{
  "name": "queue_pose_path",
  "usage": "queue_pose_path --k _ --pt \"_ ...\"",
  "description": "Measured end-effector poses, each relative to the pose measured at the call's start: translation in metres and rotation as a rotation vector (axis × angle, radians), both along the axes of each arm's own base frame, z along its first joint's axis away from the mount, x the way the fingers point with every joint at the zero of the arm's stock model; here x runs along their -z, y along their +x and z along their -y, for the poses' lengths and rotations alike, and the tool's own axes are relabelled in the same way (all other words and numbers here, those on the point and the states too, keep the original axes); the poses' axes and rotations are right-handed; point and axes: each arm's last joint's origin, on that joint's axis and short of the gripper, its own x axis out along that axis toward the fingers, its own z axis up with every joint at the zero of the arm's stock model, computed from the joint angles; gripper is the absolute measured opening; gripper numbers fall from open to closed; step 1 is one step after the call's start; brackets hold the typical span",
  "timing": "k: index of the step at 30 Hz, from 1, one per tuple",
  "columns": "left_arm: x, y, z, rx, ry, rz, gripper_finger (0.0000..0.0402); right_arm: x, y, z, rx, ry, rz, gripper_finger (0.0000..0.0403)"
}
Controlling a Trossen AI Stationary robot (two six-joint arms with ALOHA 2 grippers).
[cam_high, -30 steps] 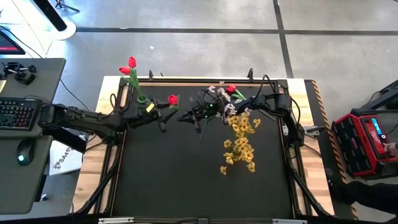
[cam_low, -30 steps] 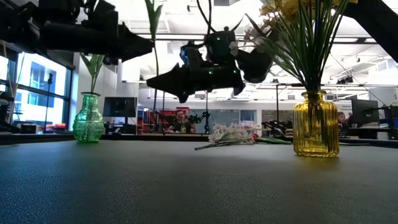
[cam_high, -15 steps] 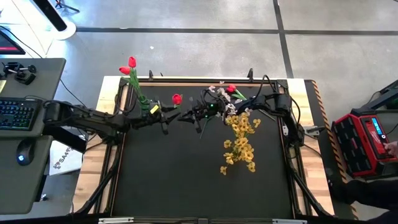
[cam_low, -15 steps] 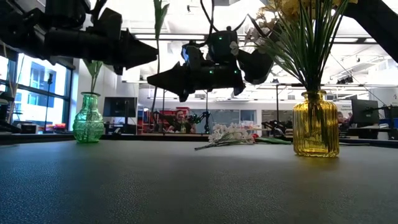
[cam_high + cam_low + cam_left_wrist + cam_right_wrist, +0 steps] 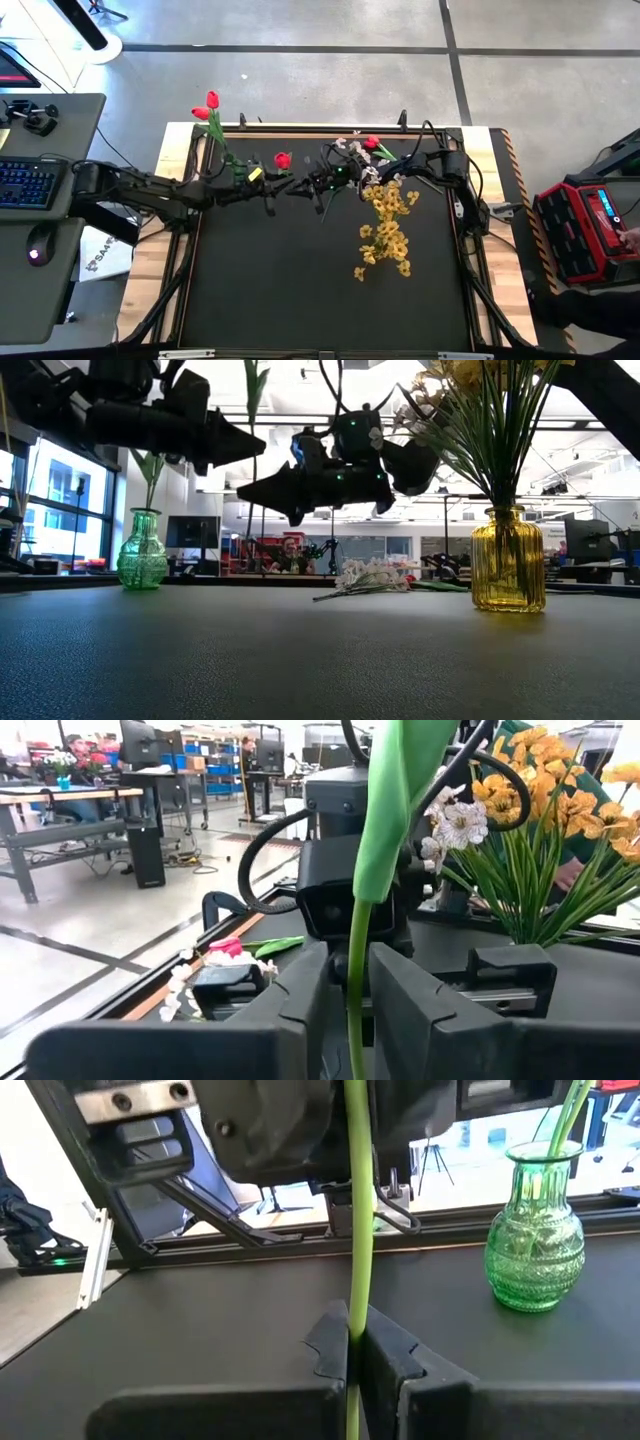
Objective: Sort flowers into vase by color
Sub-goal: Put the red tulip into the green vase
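Green stem (image 5: 357, 1230) stands upright between both claws: right claw (image 5: 352, 1342) is clenched on it low down, and left claw (image 5: 348, 982) is around the same stem, fingers (image 5: 300, 995) slightly open to either side. High view: left claw (image 5: 268, 185) and right claw (image 5: 298, 187) meet tip to tip above the rear middle of the bench (image 5: 300, 290), with the held red tulip (image 5: 283, 160) just behind them. Both claws hang clear of the surface in the low view, left claw (image 5: 235, 442) facing right claw (image 5: 262, 488).

Other task items:
- Green glass vase (image 5: 142, 550) at rear left, holding two red tulips (image 5: 208, 105). Also seen in the right wrist view (image 5: 534, 1245).
- Yellow glass vase (image 5: 508, 560) right of centre, holding yellow blossom sprays (image 5: 388, 235).
- Whitish sprays (image 5: 368, 574) and one more red tulip (image 5: 372, 143) lie flat at the bench's rear edge.

Surface: bench top is a matte black mat, finely textured, framed by pale wood edging (image 5: 150, 270).

Room: grey concrete floor (image 5: 300, 70) with dark seams. Desk at far left carries a keyboard (image 5: 28, 182) and mouse (image 5: 37, 252). Red and black case (image 5: 585, 232) sits on the right. Open workshop behind, with windows (image 5: 50, 510), ceiling lights, monitors, and a seated person (image 5: 290, 556) far back.
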Motion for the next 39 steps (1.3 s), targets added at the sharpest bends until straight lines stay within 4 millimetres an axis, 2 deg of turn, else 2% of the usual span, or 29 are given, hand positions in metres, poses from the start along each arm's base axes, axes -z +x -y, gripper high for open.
queue_pose_path --k 12,23,26,29,34,39 --pt "-0.008 -0.011 0.002 0.004 0.011 -0.033 0.0004 0.001 0.0 0.0 -0.001 -0.006 -0.008 0.0" --pt "-0.008 -0.01 0.005 0.027 0.024 -0.037 0.0001 0.002 0.0 0.0 0.0 0.013 -0.021 0.0004" --pt "-0.008 -0.009 0.015 0.051 0.044 -0.045 0.0001 0.004 -0.001 0.001 0.006 0.039 -0.059 0.0034" --pt "-0.009 -0.012 0.025 -0.01 0.059 -0.068 0.0001 0.007 -0.005 0.007 0.018 0.057 -0.119 0.0088" --pt "-0.018 -0.031 0.038 -0.223 0.076 -0.103 0.0 0.016 -0.01 0.02 0.073 0.08 -0.213 0.0171" --pt "-0.034 -0.059 0.045 -0.522 0.135 -0.091 0.0 0.016 -0.007 0.014 0.22 0.028 -0.218 0.0199"
